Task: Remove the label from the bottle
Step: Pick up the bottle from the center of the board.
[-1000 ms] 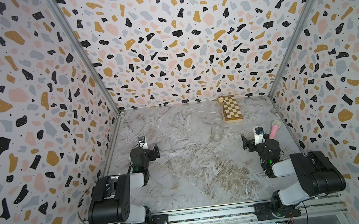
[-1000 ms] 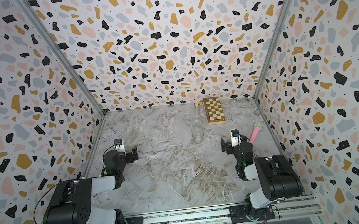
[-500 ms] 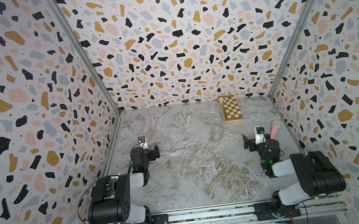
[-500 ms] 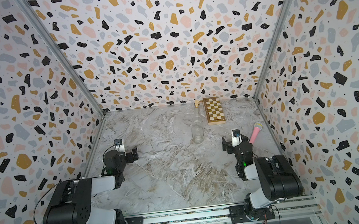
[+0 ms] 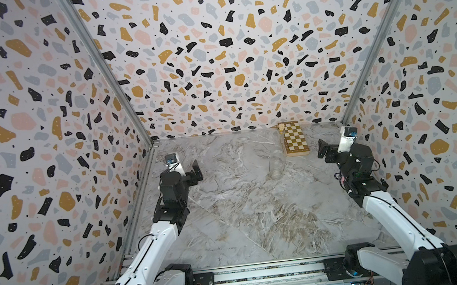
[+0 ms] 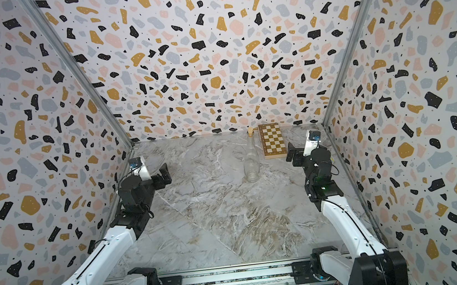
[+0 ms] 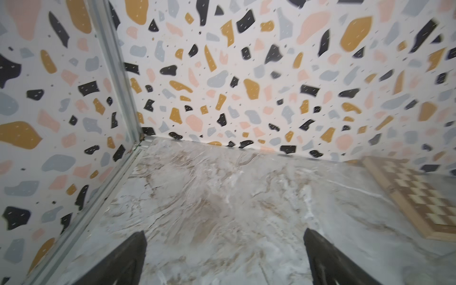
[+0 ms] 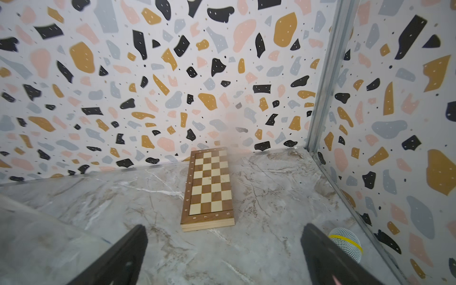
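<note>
Moved: both arms have risen from their folded rest almost straight up over the counter (image 5: 244,219); the bottle and chessboard have not shifted.
Left hand (image 5: 195,173): released, its two fingers spread wide with nothing between them; it hangs over bare counter near the left wall, well apart from the bottle.
Right hand (image 5: 324,152): released too, and empty; it is raised near the right wall, with the chessboard (image 5: 295,142) between it and the bottle.
Bottle (image 5: 276,167): clear glass, standing upright mid-counter towards the back, just beside the chessboard's near corner, with its cork stopper (image 5: 280,127) in place.
Label: I cannot make it out on the glass in any view, so which side it faces is unknown.
Nearby: a toy microphone (image 8: 345,243) lies by the right wall, beside the right hand.
Handling: the bottle looks rigid, smooth and slippery, breakable, and tall enough to tip easily; the label is likely thin and limp.
Where to hold: probably steady the narrow neck or the round body with one hand, while the other pinches a free edge of the label and peels.
Progress: judged at the start, with neither hand near the bottle yet.
</note>
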`<action>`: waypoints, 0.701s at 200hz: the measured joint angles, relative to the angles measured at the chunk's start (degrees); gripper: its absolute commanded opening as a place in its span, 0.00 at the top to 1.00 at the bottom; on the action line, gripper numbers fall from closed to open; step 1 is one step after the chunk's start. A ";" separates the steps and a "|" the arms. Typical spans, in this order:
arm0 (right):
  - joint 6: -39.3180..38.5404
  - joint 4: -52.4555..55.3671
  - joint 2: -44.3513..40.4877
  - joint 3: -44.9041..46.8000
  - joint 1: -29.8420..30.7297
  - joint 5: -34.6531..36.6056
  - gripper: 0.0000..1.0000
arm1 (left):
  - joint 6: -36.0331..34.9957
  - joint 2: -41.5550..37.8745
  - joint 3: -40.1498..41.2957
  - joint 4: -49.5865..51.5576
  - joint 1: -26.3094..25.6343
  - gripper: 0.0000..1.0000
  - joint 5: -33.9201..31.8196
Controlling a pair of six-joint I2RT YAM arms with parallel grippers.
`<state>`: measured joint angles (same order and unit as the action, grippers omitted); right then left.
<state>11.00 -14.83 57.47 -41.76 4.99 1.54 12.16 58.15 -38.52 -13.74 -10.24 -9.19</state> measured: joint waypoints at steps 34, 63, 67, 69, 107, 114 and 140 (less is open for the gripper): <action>-0.90 3.80 -3.82 -3.78 3.32 -10.36 0.00 | 1.70 -0.22 -6.43 7.04 -6.91 0.00 6.97; -6.16 4.22 1.57 -9.70 13.57 -14.08 0.00 | 2.25 1.29 -8.79 9.68 -9.29 0.00 13.51; -6.71 4.24 2.58 -10.47 14.73 -14.14 0.01 | 2.36 1.77 -9.20 9.92 -9.29 0.00 14.40; -7.23 4.20 3.19 -10.93 15.30 -14.25 0.01 | 2.45 2.03 -9.35 9.97 -9.29 0.00 14.78; -11.78 4.13 13.44 -16.35 19.67 -14.40 0.02 | 4.33 6.78 -12.48 10.38 -9.40 0.00 20.26; -12.26 4.07 14.80 -16.68 19.67 -13.94 0.03 | 5.11 7.26 -12.55 10.16 -9.46 0.00 20.94; -13.31 3.74 17.94 -16.83 19.56 -12.13 0.03 | 7.30 8.92 -12.52 8.48 -10.19 0.00 22.43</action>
<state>-2.31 -11.09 75.42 -58.59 24.56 -10.59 19.46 67.07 -51.05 -5.26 -20.43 13.23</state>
